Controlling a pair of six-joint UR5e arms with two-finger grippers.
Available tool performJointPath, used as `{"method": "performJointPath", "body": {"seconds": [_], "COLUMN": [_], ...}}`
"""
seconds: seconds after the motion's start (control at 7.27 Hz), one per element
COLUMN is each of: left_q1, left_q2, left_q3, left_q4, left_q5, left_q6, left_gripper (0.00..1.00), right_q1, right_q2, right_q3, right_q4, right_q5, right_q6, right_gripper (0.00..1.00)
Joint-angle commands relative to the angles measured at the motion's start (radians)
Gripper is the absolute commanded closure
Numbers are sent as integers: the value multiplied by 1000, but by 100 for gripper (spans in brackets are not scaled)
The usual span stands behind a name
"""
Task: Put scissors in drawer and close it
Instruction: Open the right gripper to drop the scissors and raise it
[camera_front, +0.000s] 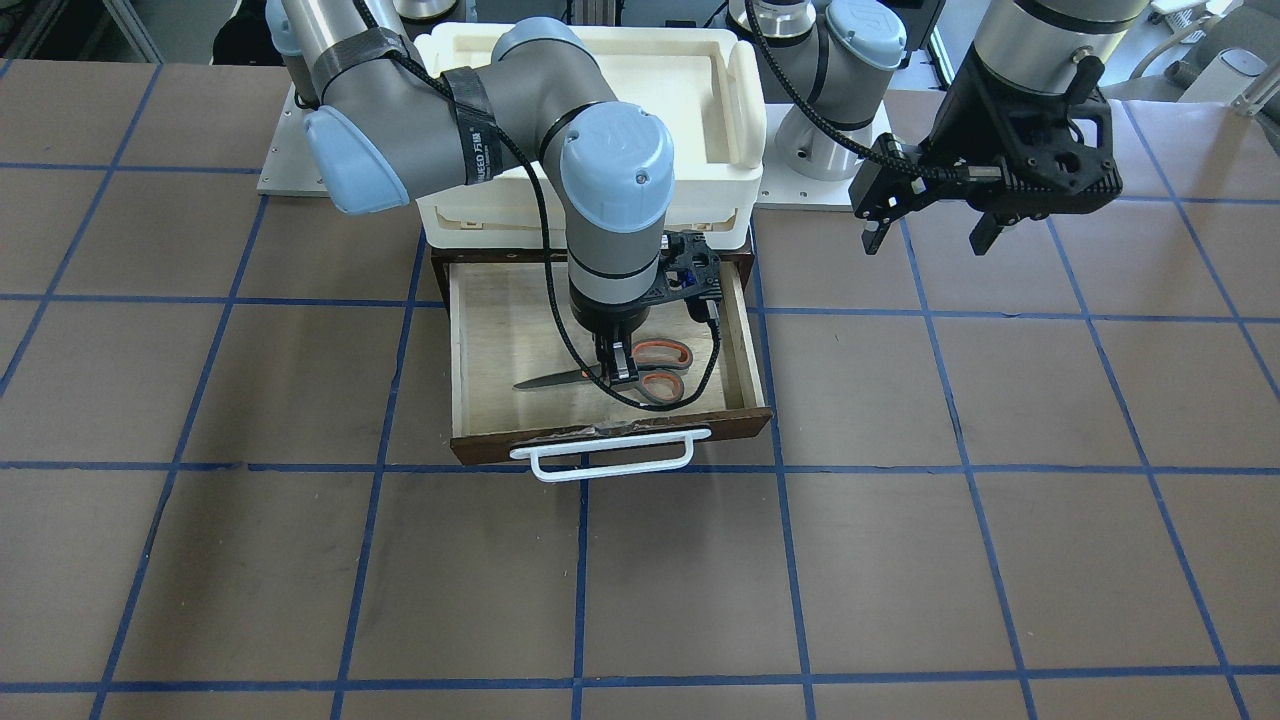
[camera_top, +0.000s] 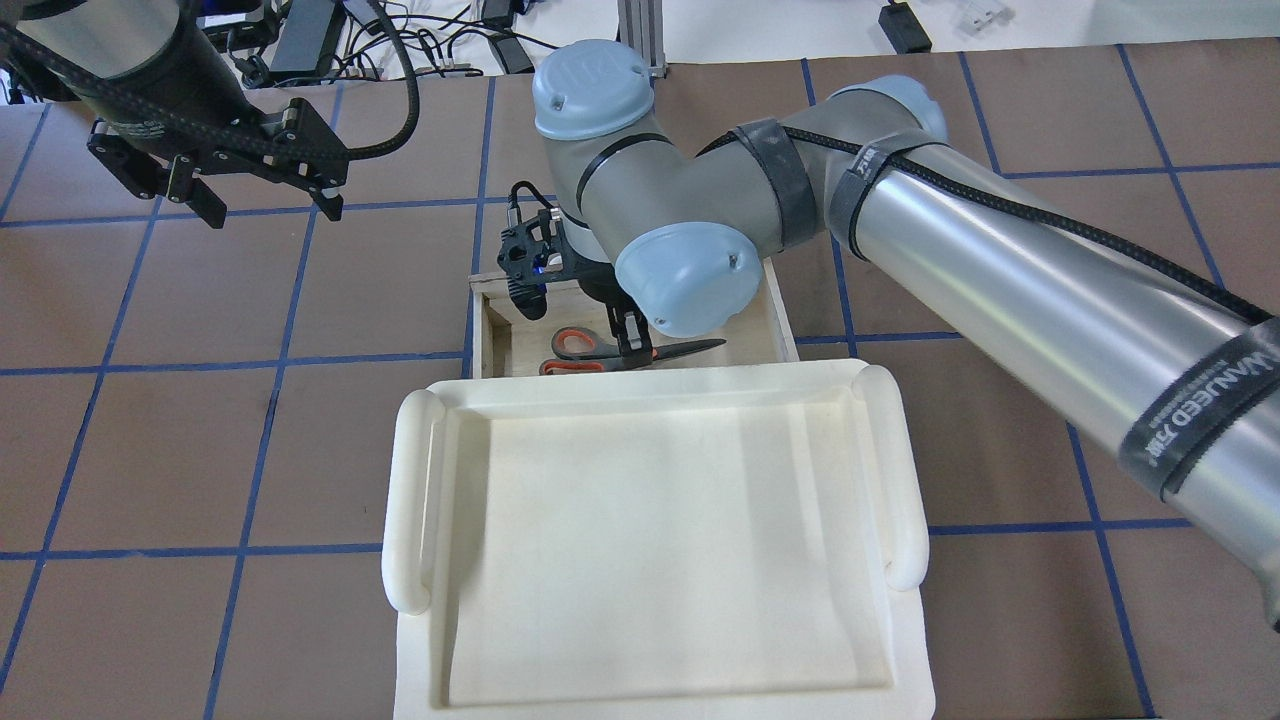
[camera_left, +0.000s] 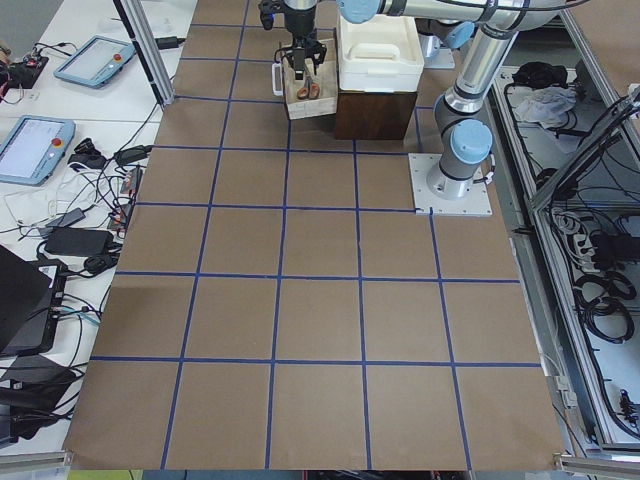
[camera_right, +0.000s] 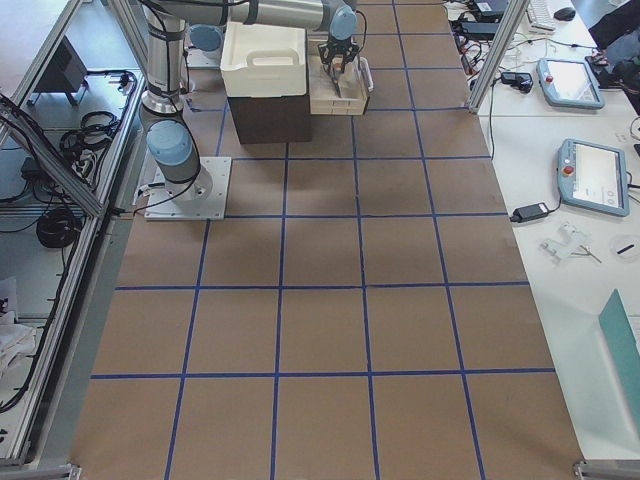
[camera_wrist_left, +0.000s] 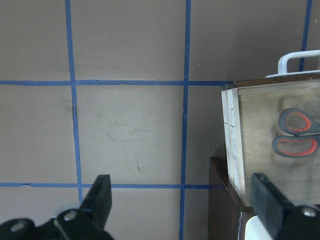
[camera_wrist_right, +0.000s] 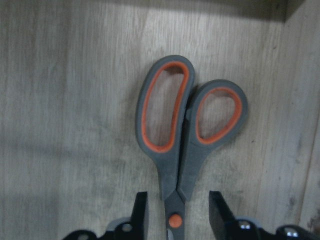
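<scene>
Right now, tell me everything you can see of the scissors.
The small scissors with dark grey blades and grey handles lined orange-red lie flat, blades closed, on the pale plywood floor of the open wooden drawer, handles toward its side wall. An orange rivet marks the pivot. The right gripper straddles that pivot, open, with a gap each side.

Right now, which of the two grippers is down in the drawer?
The right gripper, open and straddling the scissors in the drawer. The left gripper hangs outside it, off to the side.

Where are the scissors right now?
Front-facing view: the scissors lie flat in the open drawer, nearer its front panel, with the right gripper open astride their pivot.
</scene>
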Motion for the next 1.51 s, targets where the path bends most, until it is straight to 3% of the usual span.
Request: {"method": "performJointPath", "body": {"seconds": [0.0,0.41,1.1,1.38], "left_q1": [0,-2,-123,-184], "left_q2": [0,-23,-292,-389], "left_q3": [0,32,248,291], "left_q4": [0,-8,92,156], "left_q5": [0,3,6,28], "left_q6": [0,-34,-31,-31], "left_gripper": [0,0,0,0], "right_q1": [-42,-249,-362,-385], "right_q2": [-43,-165,-224,-250], "right_q3": [-5,-3,17,15], "right_q4": [-10,-1,-1,28], "right_q5": [-8,8,-4,-5], "right_q6": [2,176,1022,1084], "right_gripper": [0,0,0,0]}}
